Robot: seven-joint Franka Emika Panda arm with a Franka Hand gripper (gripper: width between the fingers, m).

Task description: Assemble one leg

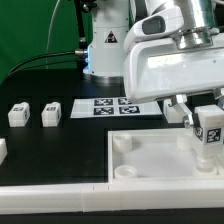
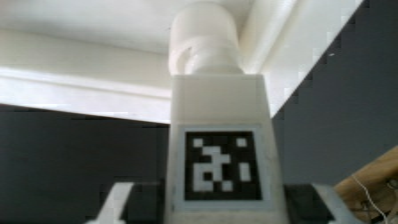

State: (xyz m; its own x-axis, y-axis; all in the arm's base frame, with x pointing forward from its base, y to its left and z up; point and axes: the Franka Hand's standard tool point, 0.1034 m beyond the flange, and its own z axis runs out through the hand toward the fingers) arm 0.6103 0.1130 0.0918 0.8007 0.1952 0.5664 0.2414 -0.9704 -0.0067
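Observation:
My gripper (image 1: 207, 120) is shut on a white leg (image 1: 208, 140) with a black-and-white tag and holds it upright over the right part of the large white square panel (image 1: 150, 160). The leg's lower end stands at or just above the panel near its right corner; I cannot tell if it touches. In the wrist view the leg (image 2: 221, 120) fills the middle, tag toward the camera, clamped between my fingers (image 2: 134, 205), its rounded tip pointing inside the panel's raised rim (image 2: 107, 75). Two more legs (image 1: 18, 114) (image 1: 51, 113) lie on the table at the exterior view's left.
The marker board (image 1: 115, 106) lies flat behind the panel. A white part (image 1: 3, 152) shows at the exterior view's left edge. A white ledge (image 1: 60, 200) runs along the front. The robot base (image 1: 105, 45) stands at the back.

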